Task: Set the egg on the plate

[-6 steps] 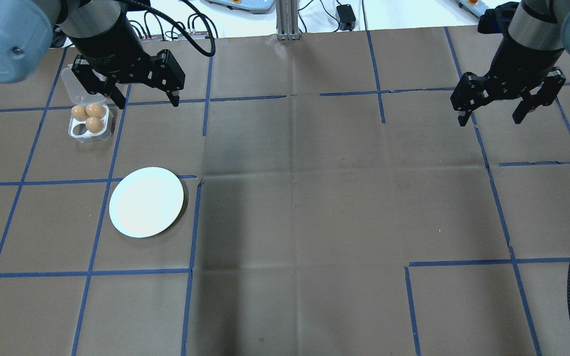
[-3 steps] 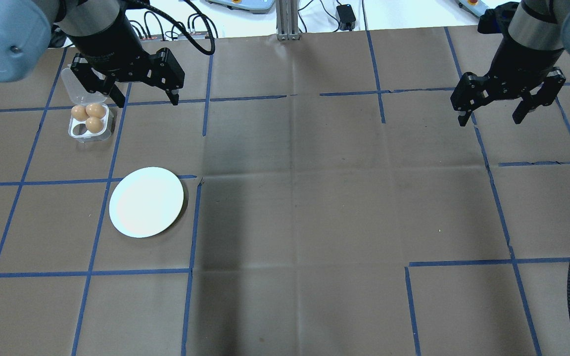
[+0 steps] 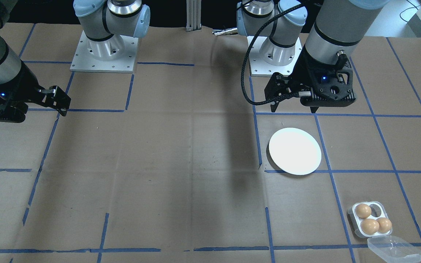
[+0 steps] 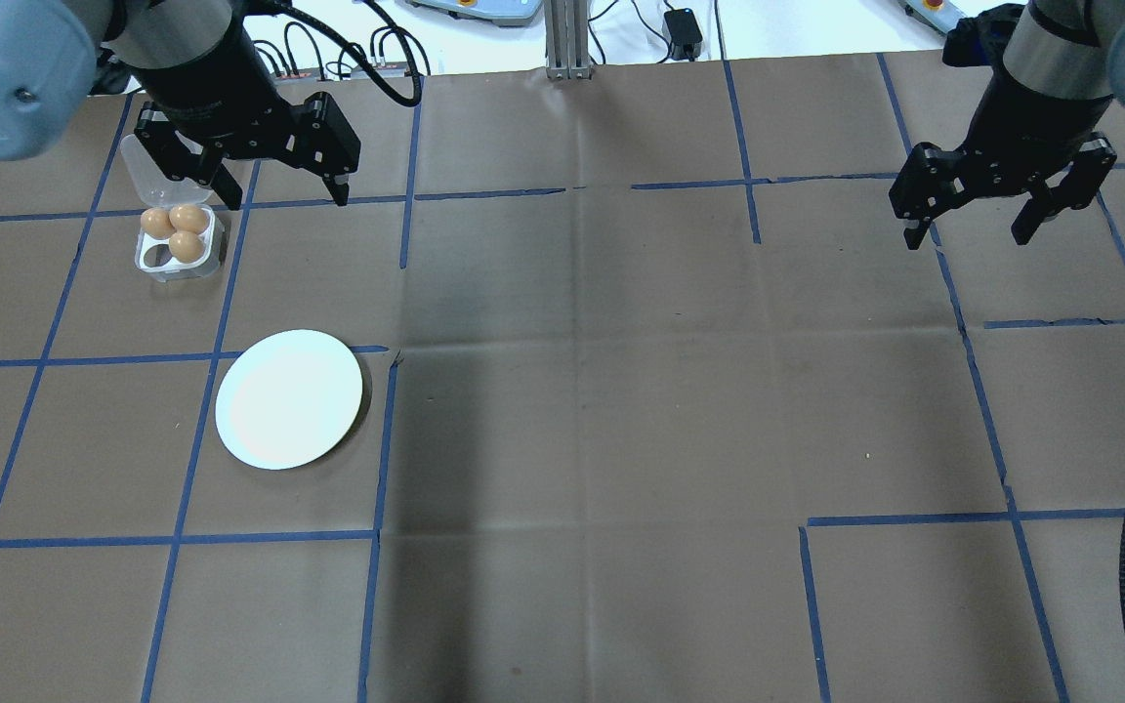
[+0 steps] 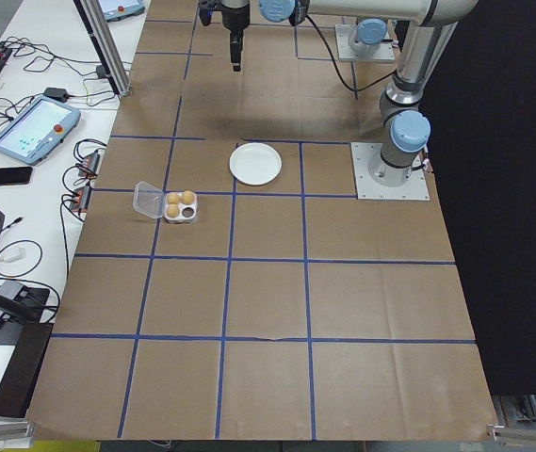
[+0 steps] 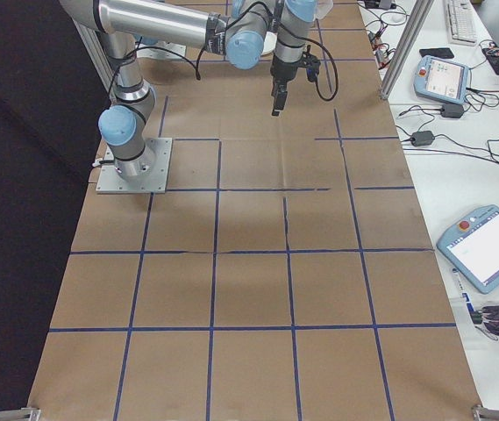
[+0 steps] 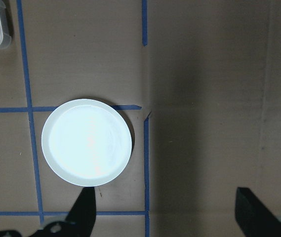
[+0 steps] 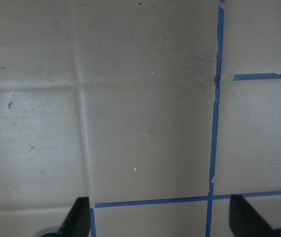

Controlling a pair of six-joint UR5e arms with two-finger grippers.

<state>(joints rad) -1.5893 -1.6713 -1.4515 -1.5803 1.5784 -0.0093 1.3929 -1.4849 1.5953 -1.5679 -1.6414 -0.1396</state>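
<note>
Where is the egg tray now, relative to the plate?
In the overhead view the egg tray sits at far left, beyond the plate, apart from it, just below the open left gripper.

Three brown eggs [image 4: 178, 232] in tray; white plate [image 4: 289, 398] bare.

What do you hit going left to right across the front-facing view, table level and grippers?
right gripper → left gripper (over the table, nearer the robot's base than the plate) → white plate → egg tray holding three eggs → its open clear lid
</note>
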